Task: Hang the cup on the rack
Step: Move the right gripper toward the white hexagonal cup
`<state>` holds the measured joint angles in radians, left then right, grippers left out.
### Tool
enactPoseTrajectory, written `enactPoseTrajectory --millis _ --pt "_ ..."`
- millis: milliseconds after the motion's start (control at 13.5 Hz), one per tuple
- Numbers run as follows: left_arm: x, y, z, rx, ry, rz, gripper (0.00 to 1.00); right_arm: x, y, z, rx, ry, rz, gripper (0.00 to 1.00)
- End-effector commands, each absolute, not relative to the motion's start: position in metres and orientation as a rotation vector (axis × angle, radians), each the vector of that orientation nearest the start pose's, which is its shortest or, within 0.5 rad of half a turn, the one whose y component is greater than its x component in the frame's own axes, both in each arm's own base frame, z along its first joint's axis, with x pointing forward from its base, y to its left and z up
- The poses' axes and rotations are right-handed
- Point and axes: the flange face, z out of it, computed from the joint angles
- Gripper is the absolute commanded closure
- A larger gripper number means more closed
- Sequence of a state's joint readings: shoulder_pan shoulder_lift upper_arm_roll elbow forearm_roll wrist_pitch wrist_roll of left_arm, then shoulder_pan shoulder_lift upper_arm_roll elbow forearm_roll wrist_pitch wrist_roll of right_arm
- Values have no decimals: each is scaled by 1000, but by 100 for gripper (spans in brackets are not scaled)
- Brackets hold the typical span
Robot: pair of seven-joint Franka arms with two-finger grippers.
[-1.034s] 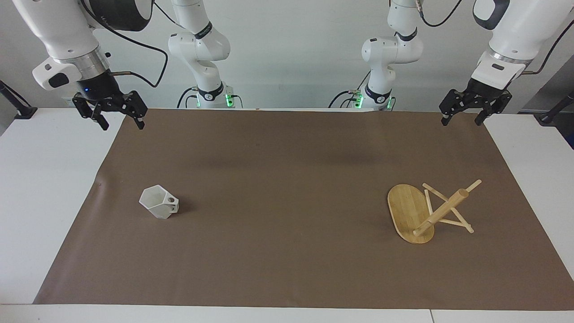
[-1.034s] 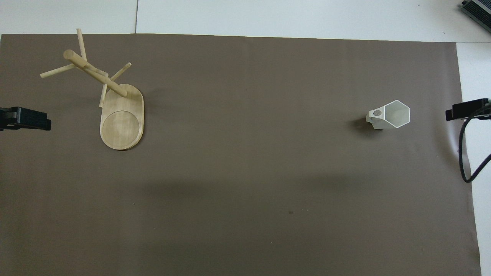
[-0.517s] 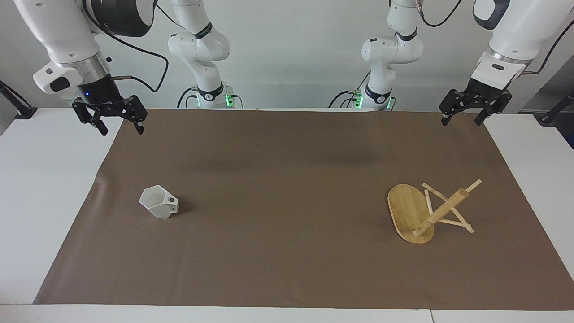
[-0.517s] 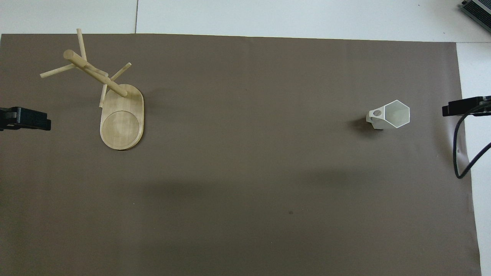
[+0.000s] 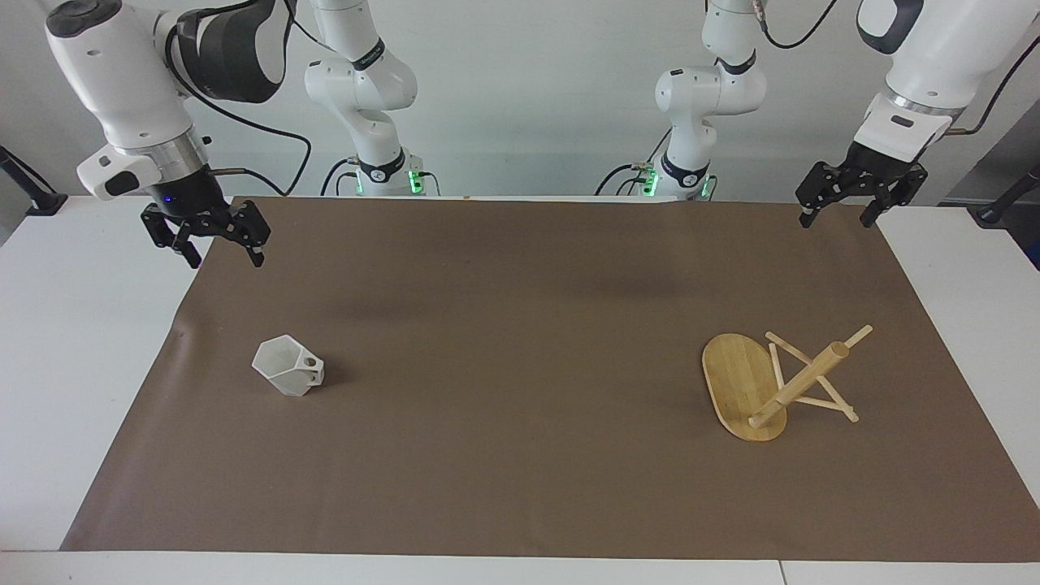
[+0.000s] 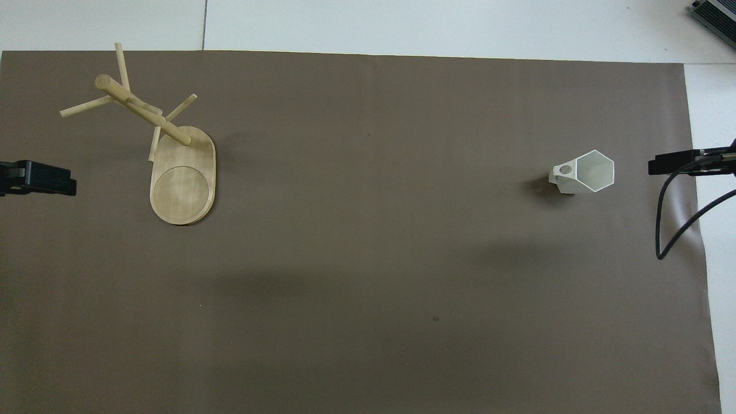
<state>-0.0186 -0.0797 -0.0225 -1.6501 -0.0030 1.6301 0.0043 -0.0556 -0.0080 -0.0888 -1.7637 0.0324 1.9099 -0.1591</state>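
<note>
Currently the right gripper (image 5: 218, 244) is hanging wrist-down, jaws spread wide and holding nothing, over the mat's (image 5: 504, 341) edge; the left gripper (image 5: 839, 210) is idling likewise. Farther out, the cup (image 5: 288, 376) is sitting upright, well apart from the rack (image 5: 743, 388).

No readable text, labels, brands, numbers or signs anywhere in either view. The band on each arm's base joint carries small marks, too small to make out.
</note>
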Motion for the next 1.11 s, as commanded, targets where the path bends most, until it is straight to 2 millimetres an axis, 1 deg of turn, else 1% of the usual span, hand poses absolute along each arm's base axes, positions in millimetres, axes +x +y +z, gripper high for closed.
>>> enactPoseTrajectory --millis 0,148,296,443,739,887,1034 --pt "526 -20 636 -3139 79 -82 0 568 -85 550 -3147 -44 -244 0" --pt "526 -20 638 -3139 79 -87 0 576 -93 532 -3152 -36 -243 0" --pt "526 -20 636 -3139 79 -82 0 585 -112 508 -3166 -90 -236 0" --pt "526 -20 637 -3139 79 -84 0 596 -123 487 -3178 -151 -247 0" --pt "526 -20 638 -3139 79 -87 0 608 -125 460 -3187 -135 -277 0" --pt "526 -20 638 -3139 79 -87 0 616 -125 443 -3183 -102 -299 0" --pt "526 -20 637 -3139 79 -84 0 622 -126 435 -3185 -61 -331 0"
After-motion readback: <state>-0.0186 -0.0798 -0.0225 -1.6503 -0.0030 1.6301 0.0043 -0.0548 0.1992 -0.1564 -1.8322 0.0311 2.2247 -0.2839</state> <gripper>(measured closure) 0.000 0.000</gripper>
